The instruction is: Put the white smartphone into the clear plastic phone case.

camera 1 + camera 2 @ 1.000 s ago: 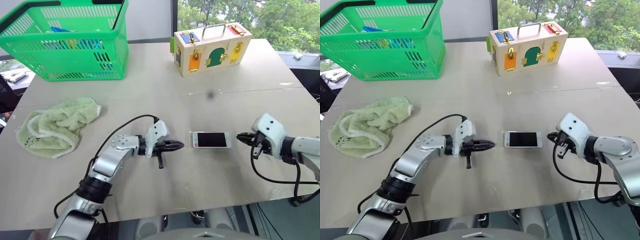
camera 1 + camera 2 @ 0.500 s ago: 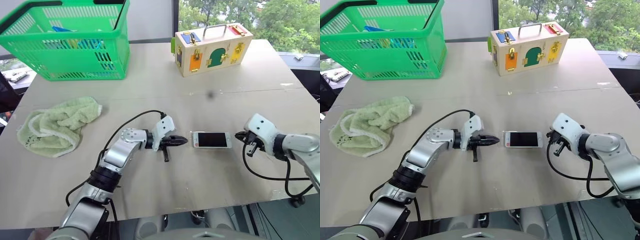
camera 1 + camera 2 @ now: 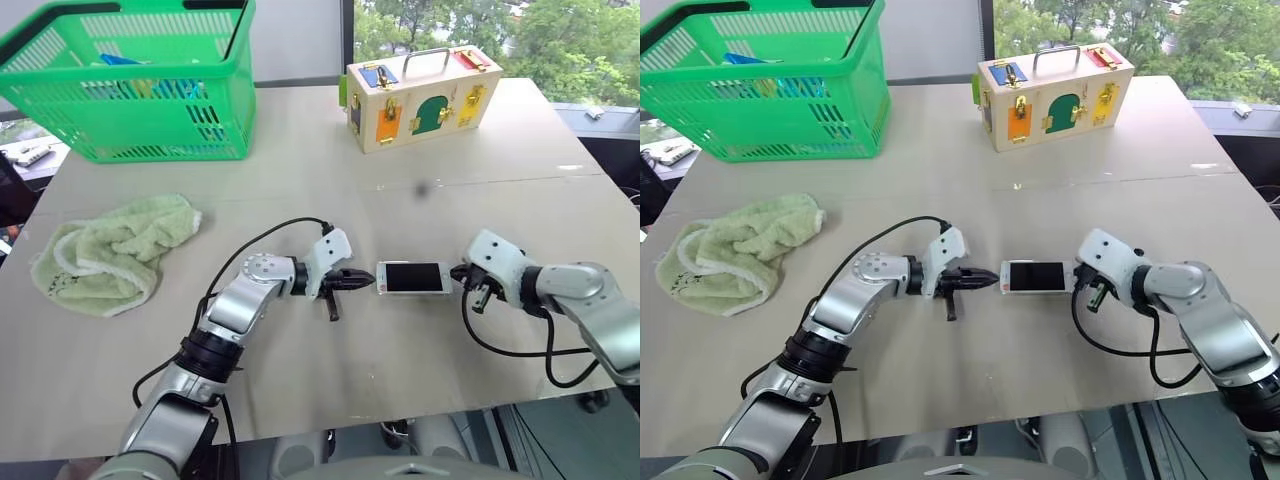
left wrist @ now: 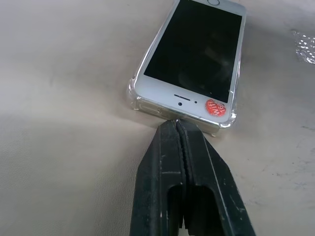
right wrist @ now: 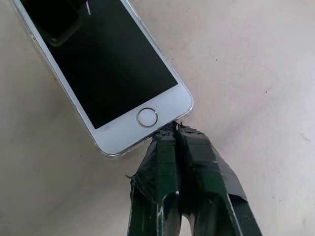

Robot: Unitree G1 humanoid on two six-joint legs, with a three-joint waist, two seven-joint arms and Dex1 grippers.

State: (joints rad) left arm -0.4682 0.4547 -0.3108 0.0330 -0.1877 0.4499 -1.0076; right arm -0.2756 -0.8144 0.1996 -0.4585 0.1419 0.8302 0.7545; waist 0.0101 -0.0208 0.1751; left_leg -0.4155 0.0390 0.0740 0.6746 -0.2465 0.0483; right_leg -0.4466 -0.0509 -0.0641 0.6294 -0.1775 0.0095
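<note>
The white smartphone lies flat and screen-up near the middle of the worktop, its long side running across from the robot's left to its right. It sits inside the clear plastic phone case, whose transparent rim and rounded corners show around the phone's edge in both wrist views. A small red round sticker sits on the white bezel at the earpiece end, which faces the left gripper; the round home button is at the other end, facing the right gripper. The left gripper's jaws are pressed together, and their tip meets the case's short edge at the earpiece end. The right gripper's jaws are likewise together, with nothing between them, their tip against the case's edge just beside the home button. So the cased phone lies between the two closed tips, one at each short end. Farther out, a crumpled light green towel lies on the worktop to the robot's left, well apart from the phone. A green plastic basket stands at the far left, and a wooden box with coloured latches and a metal handle stands at the far right.
</note>
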